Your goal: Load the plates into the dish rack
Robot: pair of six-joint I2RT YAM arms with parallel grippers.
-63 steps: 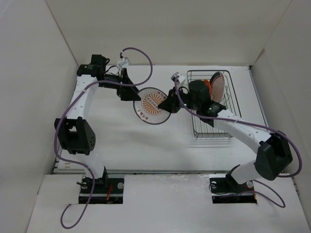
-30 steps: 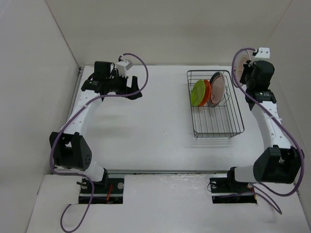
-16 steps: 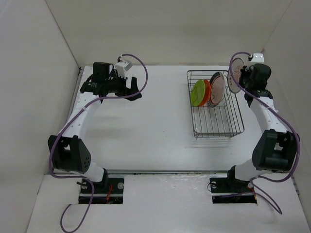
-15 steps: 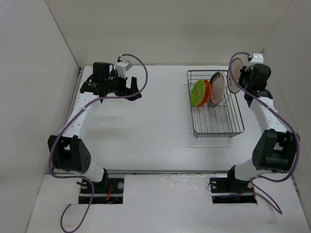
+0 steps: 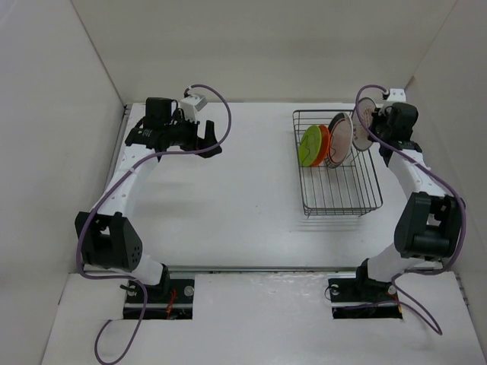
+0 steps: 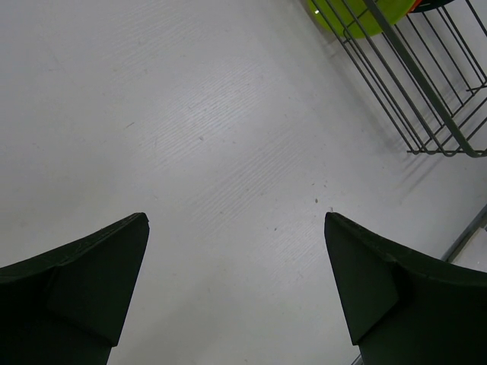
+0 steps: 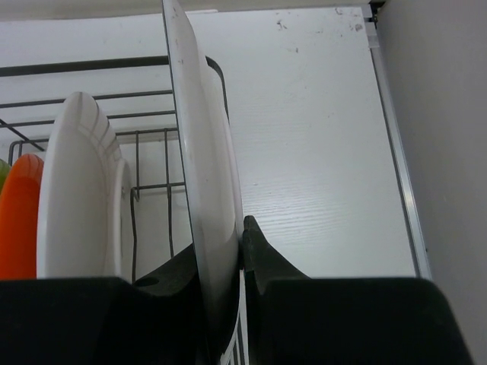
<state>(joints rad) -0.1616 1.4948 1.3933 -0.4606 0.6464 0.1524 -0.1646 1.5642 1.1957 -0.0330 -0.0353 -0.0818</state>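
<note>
The black wire dish rack (image 5: 365,199) stands at the right. In it stand, on edge, the lime green plate (image 5: 308,145), the orange plate (image 5: 324,141) and the white ring-rimmed plate (image 5: 342,136). My right gripper (image 5: 374,122) is shut on the sunburst plate (image 5: 363,122), held on edge over the rack's far right corner. In the right wrist view the held plate (image 7: 199,152) is edge-on between my fingers (image 7: 259,251), beside the white plate (image 7: 80,190) and the orange plate (image 7: 19,220). My left gripper (image 5: 211,137) is open and empty over bare table at the far left.
White walls close in the table on the left, back and right; the right wall is close to my right arm. The left wrist view shows the rack's near corner (image 6: 426,91) and a piece of the green plate (image 6: 358,11) at its top right.
My right gripper has brought the sunburst plate from the middle of the table rightward to the rack's far right corner. The left arm has barely moved.
</note>
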